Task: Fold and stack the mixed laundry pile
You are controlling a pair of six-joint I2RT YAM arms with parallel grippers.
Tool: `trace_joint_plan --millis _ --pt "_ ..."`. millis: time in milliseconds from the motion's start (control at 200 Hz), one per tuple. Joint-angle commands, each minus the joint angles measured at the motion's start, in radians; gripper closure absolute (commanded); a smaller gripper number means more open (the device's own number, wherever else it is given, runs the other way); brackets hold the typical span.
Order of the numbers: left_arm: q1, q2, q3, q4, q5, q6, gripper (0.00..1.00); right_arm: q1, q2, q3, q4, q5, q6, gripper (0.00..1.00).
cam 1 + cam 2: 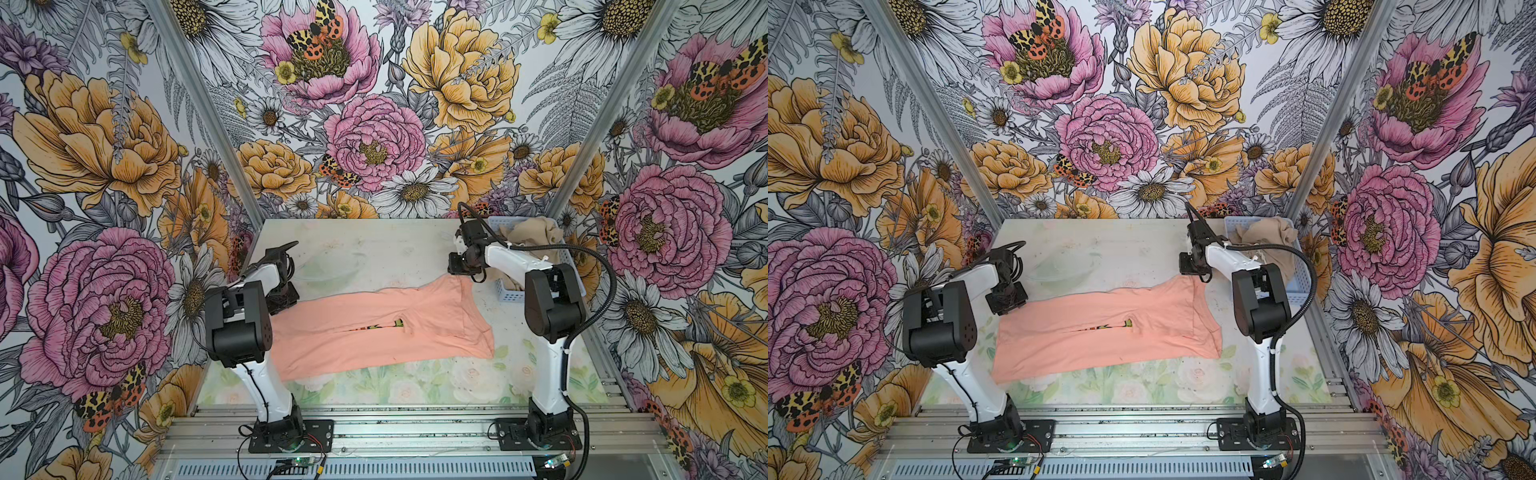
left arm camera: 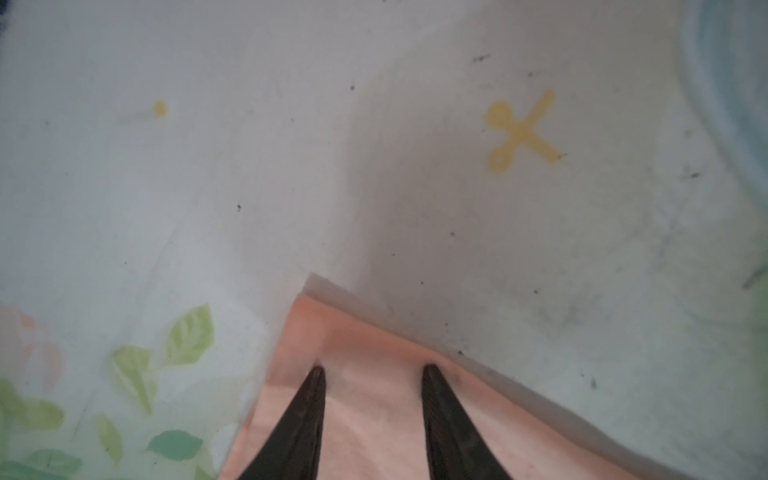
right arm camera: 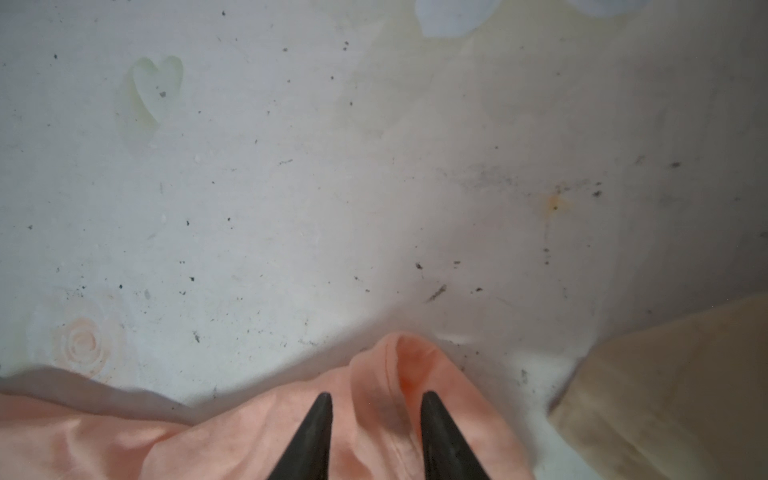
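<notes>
Top views both show the table (image 1: pixel 415 249) with the peach-pink T-shirt (image 1: pixel 374 328) spread flat across its middle between the two arms. Its sides are folded in, so they meet along a slit. The beige shorts (image 1: pixel 536 235) are heaped in the blue basket (image 1: pixel 511 296) at the far right corner.

Each gripper sits at a far corner of the shirt. In its wrist view, the left gripper (image 2: pixel 372 370) stands part open with its tips on the flat corner, holding nothing. The right gripper (image 3: pixel 376 395) is part open too, astride a raised fold that does not look pinched.

The step appears to be folding the far edge over. Both jaws should catch every layer, then rise and travel together so the fabric stays taut and square.

The chest print (image 1: pixel 399 322) shows only as green and dark slivers in the slit, so no letters can be read.
</notes>
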State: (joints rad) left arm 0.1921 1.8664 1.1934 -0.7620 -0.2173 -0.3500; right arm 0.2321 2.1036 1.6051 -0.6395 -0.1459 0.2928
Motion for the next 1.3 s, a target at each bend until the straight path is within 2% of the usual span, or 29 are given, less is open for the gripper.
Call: trace_joint_plan --millis 0,240,415,545,630,831,1291 --pt "0.036 0.056 -0.018 -0.02 -0.057 0.017 0.6 -0.01 0.024 0.029 0.001 0.001 -0.017 0.62" --pt "0.036 0.056 -0.017 -0.02 -0.054 0.018 0.6 -0.01 0.038 0.021 0.011 -0.041 -0.005 0.77" --pt "0.037 0.058 -0.015 -0.02 -0.051 0.019 0.6 -0.014 0.049 0.012 0.03 -0.08 0.013 0.79" --pt "0.039 0.058 -0.015 -0.019 -0.049 0.019 0.6 -0.018 0.052 0.01 0.038 -0.09 0.024 0.94" --pt "0.04 0.059 -0.015 -0.019 -0.048 0.017 0.6 -0.024 0.043 0.003 0.04 -0.072 0.024 1.0" --pt "0.043 0.06 -0.014 -0.02 -0.047 0.018 0.6 -0.052 0.008 -0.017 0.043 -0.01 0.023 1.0" --pt "0.048 0.063 -0.012 -0.02 -0.048 0.02 0.61 -0.086 -0.028 -0.052 0.044 0.049 0.041 1.0"
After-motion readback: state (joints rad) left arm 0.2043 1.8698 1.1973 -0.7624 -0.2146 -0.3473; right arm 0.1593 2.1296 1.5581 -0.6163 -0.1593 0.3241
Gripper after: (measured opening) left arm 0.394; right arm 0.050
